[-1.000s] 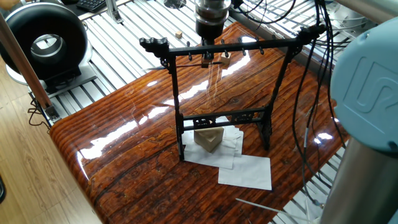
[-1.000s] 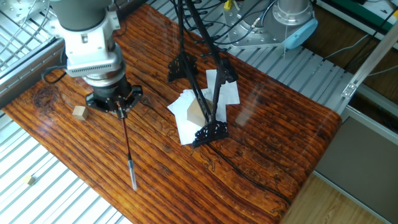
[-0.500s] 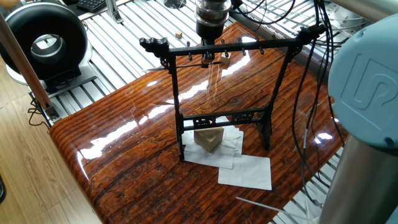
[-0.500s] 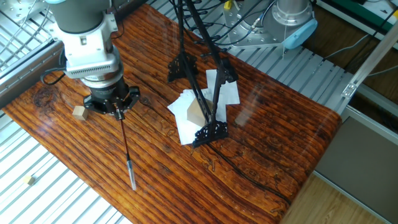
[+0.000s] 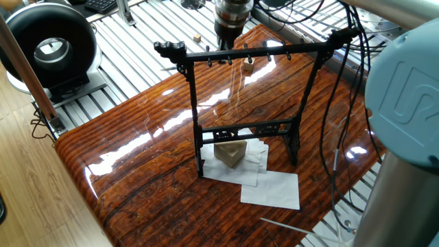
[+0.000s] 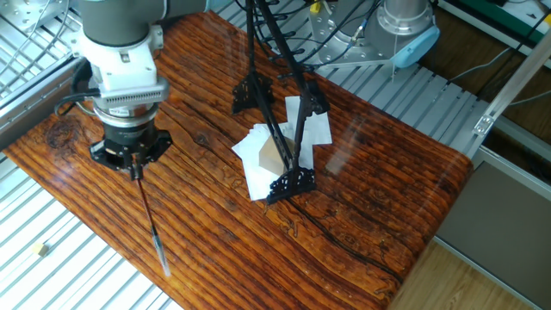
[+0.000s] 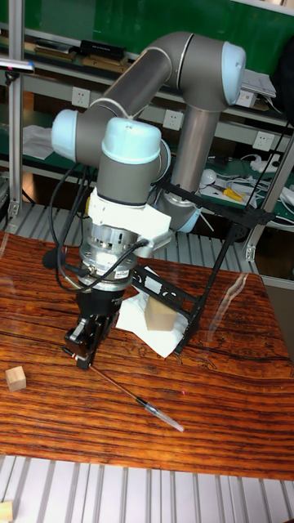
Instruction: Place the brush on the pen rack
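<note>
The brush (image 7: 131, 397) is thin with a dark shaft and a pale tip, held near its other end, about level above the wooden table. The rack (image 5: 243, 110) is a tall black frame standing upright, pegs along its crossbar, one foot at the white paper's edge, the other on bare wood.

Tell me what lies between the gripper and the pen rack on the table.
Only bare wooden table shows between the gripper, shut on the brush, and the pen rack in the other fixed view; the papers lie at the rack's feet.

Bright, sharp; glare on glossy table (image 5: 130, 165)
</note>
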